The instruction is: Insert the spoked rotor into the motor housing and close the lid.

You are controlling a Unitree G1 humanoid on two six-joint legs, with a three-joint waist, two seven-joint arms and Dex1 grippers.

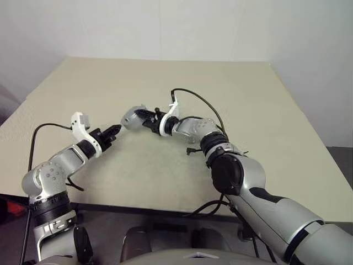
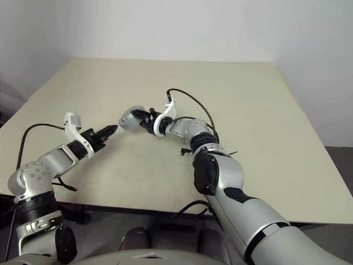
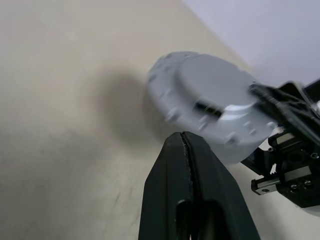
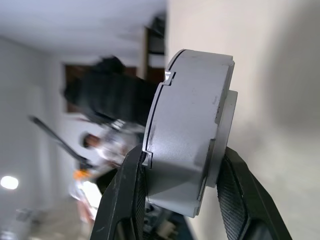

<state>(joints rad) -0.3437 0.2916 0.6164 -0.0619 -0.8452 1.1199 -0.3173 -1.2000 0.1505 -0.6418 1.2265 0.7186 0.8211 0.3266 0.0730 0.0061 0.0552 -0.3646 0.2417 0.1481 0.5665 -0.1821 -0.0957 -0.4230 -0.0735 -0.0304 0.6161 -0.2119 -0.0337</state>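
My right gripper (image 1: 139, 117) is shut on a grey round casing, the motor housing (image 1: 129, 118), and holds it just above the beige table (image 1: 165, 77). In the right wrist view the motor housing (image 4: 187, 125) is seen edge-on between the two fingers, thick and with a notched rim. A smaller raised round face sits on one side of the motor housing (image 3: 210, 105); I cannot tell whether that is the lid. The spoked rotor is out of view. My left gripper (image 1: 116, 130) is shut and empty, its tip just short of the housing, to the left of it and slightly lower.
A black cable (image 1: 198, 99) loops up over my right wrist. The table's front edge (image 1: 138, 207) runs close beneath both arms. A pale wall (image 1: 165, 27) stands behind the table's far edge.
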